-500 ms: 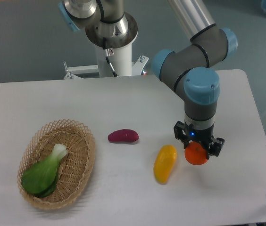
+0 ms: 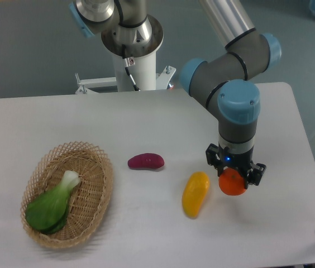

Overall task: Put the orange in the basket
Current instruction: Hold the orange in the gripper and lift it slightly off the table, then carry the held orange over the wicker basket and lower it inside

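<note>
- Camera view: gripper (image 2: pixel 234 177) pinches the orange (image 2: pixel 233 183) at the table's (image 2: pixel 146 120) right side, beside a yellow fruit (image 2: pixel 195 194).
- Basket (image 2: pixel 99 192) sits far left, holding a green vegetable (image 2: pixel 52 205).

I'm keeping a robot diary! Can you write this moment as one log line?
gripper: over orange, grasp unclear | orange: right of mango | basket: far left, holds bok choy | step: orange not in basket

High frontal view over table (image 2: pixel 146 117)

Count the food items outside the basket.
3: the orange under the hand, the yellow fruit left of it, the purple piece mid-table. None appear hidden.
</note>
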`<move>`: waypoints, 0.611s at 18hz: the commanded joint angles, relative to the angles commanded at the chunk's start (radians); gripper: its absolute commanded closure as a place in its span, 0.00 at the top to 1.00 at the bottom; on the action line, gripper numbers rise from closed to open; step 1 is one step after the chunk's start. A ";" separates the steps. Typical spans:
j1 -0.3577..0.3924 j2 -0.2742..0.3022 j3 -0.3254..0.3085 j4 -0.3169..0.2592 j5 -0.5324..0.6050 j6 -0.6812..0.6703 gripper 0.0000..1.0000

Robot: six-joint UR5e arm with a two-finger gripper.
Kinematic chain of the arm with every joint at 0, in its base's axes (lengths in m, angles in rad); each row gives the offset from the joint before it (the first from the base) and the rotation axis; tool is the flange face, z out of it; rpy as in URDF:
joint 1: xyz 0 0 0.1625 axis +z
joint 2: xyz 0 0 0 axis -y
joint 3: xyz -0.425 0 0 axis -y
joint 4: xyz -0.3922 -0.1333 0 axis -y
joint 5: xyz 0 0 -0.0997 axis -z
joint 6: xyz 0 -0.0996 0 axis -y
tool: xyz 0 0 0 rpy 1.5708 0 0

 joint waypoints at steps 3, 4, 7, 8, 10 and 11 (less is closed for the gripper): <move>-0.002 -0.002 -0.003 0.002 0.000 -0.011 0.54; -0.002 0.000 -0.005 0.002 -0.002 -0.021 0.54; -0.008 0.002 -0.012 0.002 -0.008 -0.052 0.54; -0.009 0.002 -0.017 0.002 -0.011 -0.054 0.54; -0.028 0.002 -0.017 0.002 -0.014 -0.080 0.54; -0.040 0.002 -0.017 0.005 -0.014 -0.110 0.54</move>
